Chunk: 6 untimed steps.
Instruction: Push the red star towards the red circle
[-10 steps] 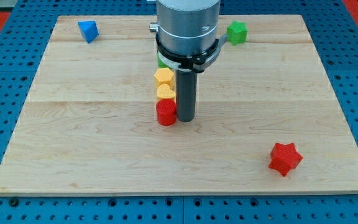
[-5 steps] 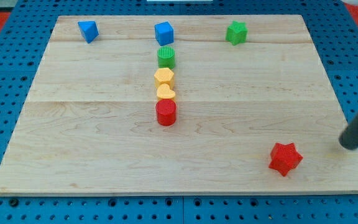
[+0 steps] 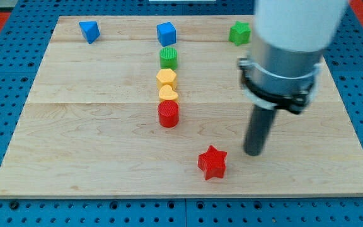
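1. While the red star [image 3: 212, 162] sits near the bottom edge of the surface [image 3: 93, 151], below and to the view's right of the red circle [image 3: 168, 114] and well apart from it, your push should run up and toward the view's left.
2. Your tip [image 3: 253, 152] stands to the view's right of the red star and slightly above it, close by but not touching; bring it round to the star's lower right flank before you drive, so the line of force passes through the star toward the red circle.
3. Keep the stroke slow and centred, since a star's points will likely turn it off course if you catch one at a glancing angle.
4. Stop short of the red circle, which touches the yellow heart [image 3: 168, 94] in a column with the yellow hexagon [image 3: 166, 78] and the green cylinder [image 3: 168, 57]; a hard arrival could scatter them.
5. Your arm hangs upright over the surface to the view's right of the red circle, rod vertical beneath the collar; there are no jaws on this rig to open or close.
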Motion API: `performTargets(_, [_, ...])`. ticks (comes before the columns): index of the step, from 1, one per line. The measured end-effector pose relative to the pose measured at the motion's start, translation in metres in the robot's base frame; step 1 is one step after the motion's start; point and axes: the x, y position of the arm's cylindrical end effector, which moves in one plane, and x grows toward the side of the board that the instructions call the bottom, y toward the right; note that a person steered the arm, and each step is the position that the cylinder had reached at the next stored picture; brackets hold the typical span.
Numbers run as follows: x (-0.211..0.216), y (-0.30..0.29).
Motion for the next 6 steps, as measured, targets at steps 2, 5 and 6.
performTargets(2, [0.066,-0.053])
performTargets(5, [0.016,-0.093])
performTargets(6, [0.021,-0.052])
